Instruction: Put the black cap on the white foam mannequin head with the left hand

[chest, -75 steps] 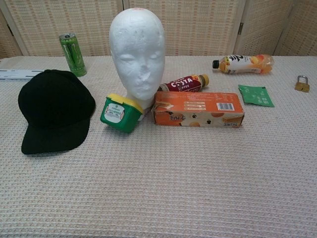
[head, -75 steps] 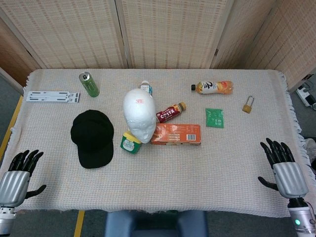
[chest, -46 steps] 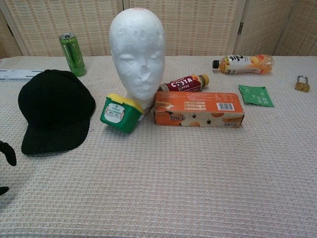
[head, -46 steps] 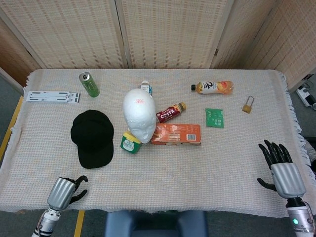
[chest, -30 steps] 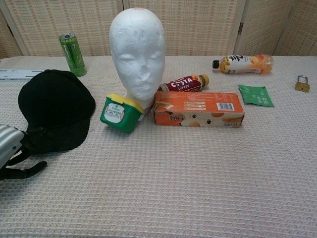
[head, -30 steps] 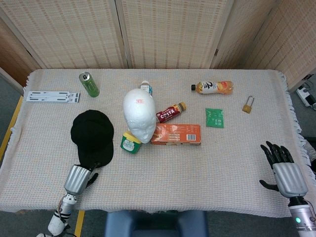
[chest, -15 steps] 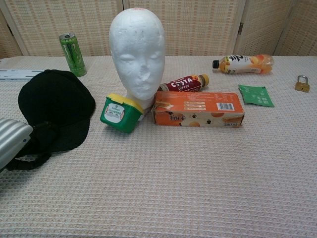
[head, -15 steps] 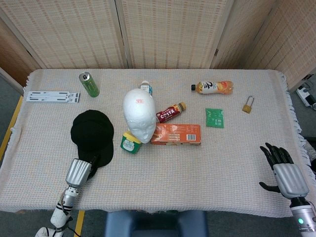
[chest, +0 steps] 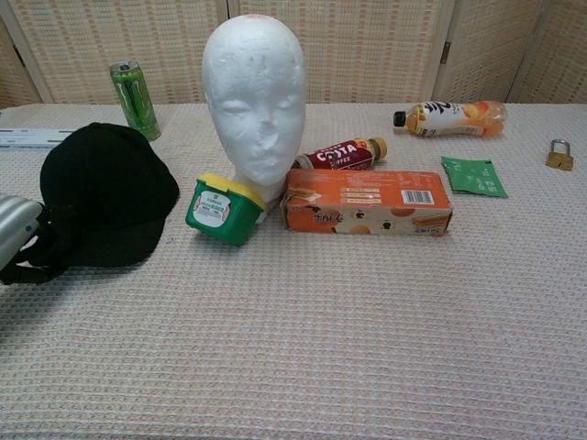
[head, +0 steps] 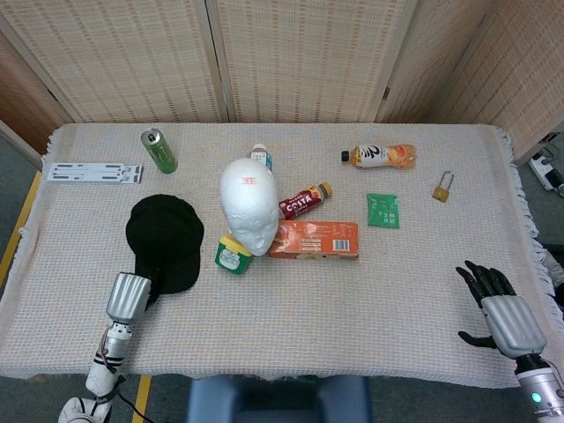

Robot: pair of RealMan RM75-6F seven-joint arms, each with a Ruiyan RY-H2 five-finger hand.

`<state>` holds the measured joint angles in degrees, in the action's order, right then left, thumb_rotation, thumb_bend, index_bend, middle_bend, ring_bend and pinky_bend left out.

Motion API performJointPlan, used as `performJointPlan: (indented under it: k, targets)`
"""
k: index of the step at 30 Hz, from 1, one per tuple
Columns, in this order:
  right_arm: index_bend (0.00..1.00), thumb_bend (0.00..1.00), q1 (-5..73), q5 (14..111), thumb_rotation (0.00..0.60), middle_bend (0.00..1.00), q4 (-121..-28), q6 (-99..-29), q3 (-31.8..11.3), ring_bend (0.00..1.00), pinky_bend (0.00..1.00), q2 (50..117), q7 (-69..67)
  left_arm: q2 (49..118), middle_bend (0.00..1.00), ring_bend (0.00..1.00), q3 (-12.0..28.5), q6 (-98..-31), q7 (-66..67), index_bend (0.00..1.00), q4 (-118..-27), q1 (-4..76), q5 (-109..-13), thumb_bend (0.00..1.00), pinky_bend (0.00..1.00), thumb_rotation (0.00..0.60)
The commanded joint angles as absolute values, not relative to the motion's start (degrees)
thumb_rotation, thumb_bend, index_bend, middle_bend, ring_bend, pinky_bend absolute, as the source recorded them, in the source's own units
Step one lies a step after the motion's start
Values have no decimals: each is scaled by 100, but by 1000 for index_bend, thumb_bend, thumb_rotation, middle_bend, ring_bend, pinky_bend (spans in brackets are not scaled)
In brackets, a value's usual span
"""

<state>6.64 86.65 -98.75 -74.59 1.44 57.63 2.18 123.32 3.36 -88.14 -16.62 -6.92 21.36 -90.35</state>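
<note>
The black cap [head: 165, 238] lies on the cloth to the left of the white foam mannequin head [head: 248, 210], which stands upright mid-table. My left hand [head: 130, 295] is at the cap's near edge, its dark fingers wrapped over the brim. In the chest view the cap [chest: 110, 188] sits tipped with its brim pulled toward the left hand [chest: 20, 240], and the mannequin head [chest: 254, 101] faces the camera. Far off at the near right table edge, my right hand [head: 498, 308] hovers with fingers spread and nothing in it.
A green tub [head: 232, 256] and an orange box [head: 315, 240] sit against the head's base, with a Costa bottle [head: 304, 202] behind. Farther off are a green can [head: 159, 151], a white rail [head: 94, 173], an orange drink bottle [head: 380, 156], a green packet [head: 383, 211] and a padlock [head: 441, 188].
My left hand came in from the near left edge to the cap's brim and closed on it; the cap has shifted and tipped slightly. The right hand stayed roughly in place.
</note>
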Motion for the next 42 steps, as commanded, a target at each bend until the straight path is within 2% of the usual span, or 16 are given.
performJointPlan:
  k: [1,7,11,16,27,32,42]
  targets:
    - [0,4,671,8681,600,0,-9880,-7452,154,0,0,5751,204,12293,1000,1000,406,-8879,-1708,675,-710,2209,-8947,470,1000,600]
    - [0,5,683,8708,600,0,-9882,-7433,174,0,0,5727,159,12151,1000,1000,633,-9191,-1837,684,-783,2434,-8705,493,1000,600]
    - [0,5,695,8741,600,0,-9885,-7419,192,0,0,5709,115,11984,1000,1000,960,-9447,-1955,685,-876,2764,-8414,504,1000,600]
    - [0,4,702,8819,600,0,-9908,-7407,236,0,0,5680,68,11697,1000,1000,1426,-9755,-2026,685,-1052,3330,-8034,516,1000,600]
    - [0,4,686,8781,600,0,-9929,-7459,217,0,0,5567,-160,10934,1000,1000,2010,-9936,-1565,686,-1563,4610,-7673,520,1000,600]
    - [0,4,698,8714,600,0,-9941,-7444,185,0,0,5537,-226,10855,1000,1000,2045,-9927,-1233,686,-1980,5008,-7714,519,1000,600]
    - [0,3,675,8721,600,0,-9910,-7528,151,0,0,5408,-516,11148,1000,1000,1907,-10142,-422,692,-2838,5615,-8068,522,1000,600]
